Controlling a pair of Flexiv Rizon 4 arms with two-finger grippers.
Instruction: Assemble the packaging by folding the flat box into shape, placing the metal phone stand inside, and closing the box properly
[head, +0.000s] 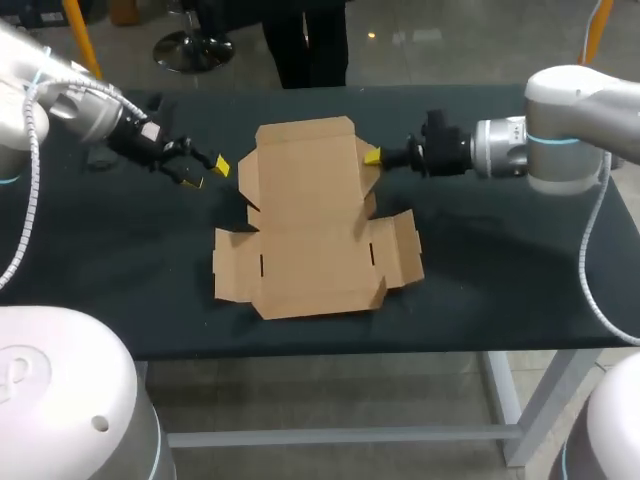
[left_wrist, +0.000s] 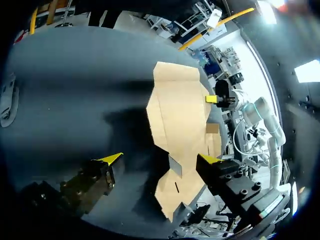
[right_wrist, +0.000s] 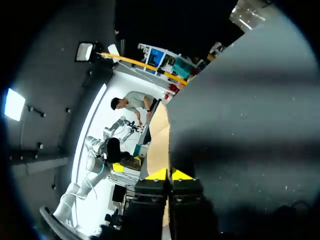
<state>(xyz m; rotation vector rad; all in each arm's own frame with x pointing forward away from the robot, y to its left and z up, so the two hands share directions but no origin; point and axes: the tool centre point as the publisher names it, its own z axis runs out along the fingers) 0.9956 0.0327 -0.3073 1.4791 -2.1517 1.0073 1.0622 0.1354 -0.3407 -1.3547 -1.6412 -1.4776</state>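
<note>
The flat brown cardboard box (head: 305, 215) lies unfolded in the middle of the dark table (head: 120, 260). My right gripper (head: 372, 157) comes in level from the right, with its yellow tips shut together on the small side flap of the box's far panel. In the right wrist view the card (right_wrist: 159, 135) runs edge-on into the closed tips (right_wrist: 169, 175). My left gripper (head: 205, 172) hovers wide open just left of the far panel, holding nothing. The left wrist view shows the box (left_wrist: 180, 110) ahead of its spread fingers (left_wrist: 160, 158), with the right gripper (left_wrist: 211, 99) at the box's far edge.
Bare dark tabletop surrounds the box on all sides, with wide room at the left and right. The table's front edge runs just below the box's near flaps (head: 240, 270).
</note>
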